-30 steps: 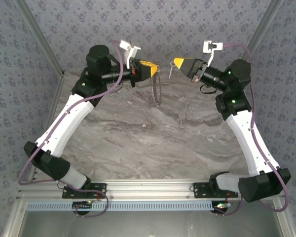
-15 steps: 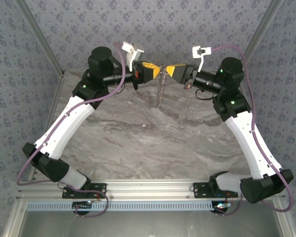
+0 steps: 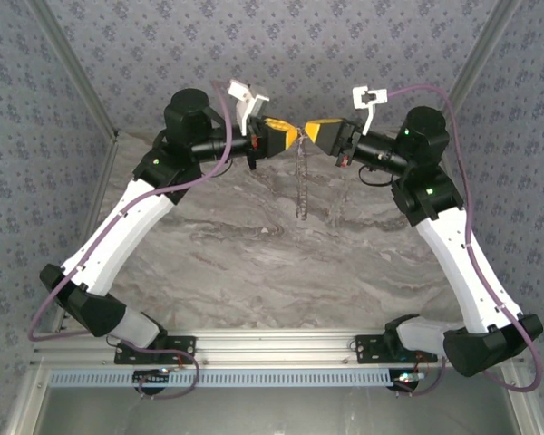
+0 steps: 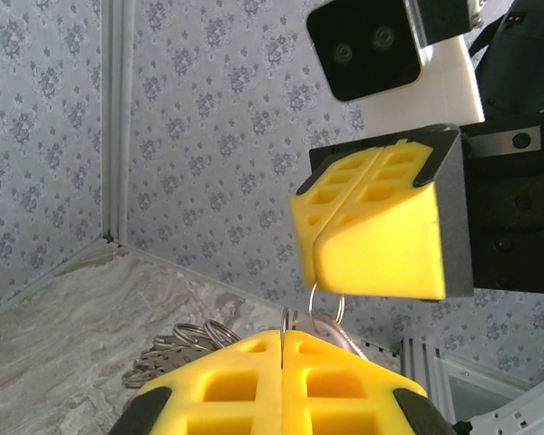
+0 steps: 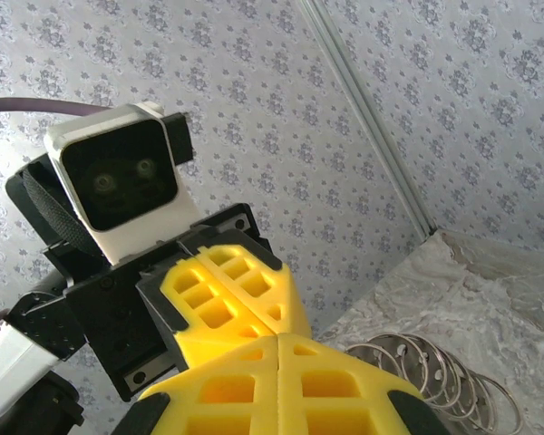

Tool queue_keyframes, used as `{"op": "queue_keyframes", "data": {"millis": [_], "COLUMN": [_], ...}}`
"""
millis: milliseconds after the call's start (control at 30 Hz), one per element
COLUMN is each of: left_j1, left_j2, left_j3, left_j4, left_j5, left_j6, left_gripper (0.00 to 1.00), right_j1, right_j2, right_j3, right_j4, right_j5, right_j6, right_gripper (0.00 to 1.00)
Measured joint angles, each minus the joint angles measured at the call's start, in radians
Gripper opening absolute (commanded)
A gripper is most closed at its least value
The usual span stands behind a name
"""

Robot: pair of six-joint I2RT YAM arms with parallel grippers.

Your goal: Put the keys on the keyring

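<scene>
Both yellow-fingered grippers almost meet tip to tip high above the back of the table. My left gripper is shut on the thin wire of the keyring, which hangs edge-on below it. The ring's fringe of silvery pieces dangles toward the table. My right gripper is shut on a small wire loop with a pale blade behind it, the key. The key's head is outside the jaws. The left gripper almost touches my right fingertips.
A grey marbled table top lies below, bare between the arms. Patterned walls close in the back and sides, with a metal corner post on the right. Purple cables loop off both wrists.
Over the last second my right gripper swung left until its tips almost met the left gripper. The keyring turned edge-on and hangs straighter. Both stayed shut.
</scene>
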Motion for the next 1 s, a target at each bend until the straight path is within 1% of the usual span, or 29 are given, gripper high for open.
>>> {"op": "queue_keyframes", "data": {"millis": [500,1000], "left_j1": [-0.023,-0.023], "left_j2": [0.000,0.000], "left_j3": [0.002,0.004], "left_j4": [-0.002,-0.017], "left_j5": [-0.008,-0.023], "left_j6": [0.000,0.003], "left_gripper": [0.00,0.00], "right_j1": [0.006,0.010], "right_j2": [0.000,0.000], "right_j3": [0.011,0.008], "right_j4": [0.000,-0.035], "right_j5": [0.007,0.032], "right_j6": [-0.005,-0.037], "right_gripper": [0.00,0.00]}}
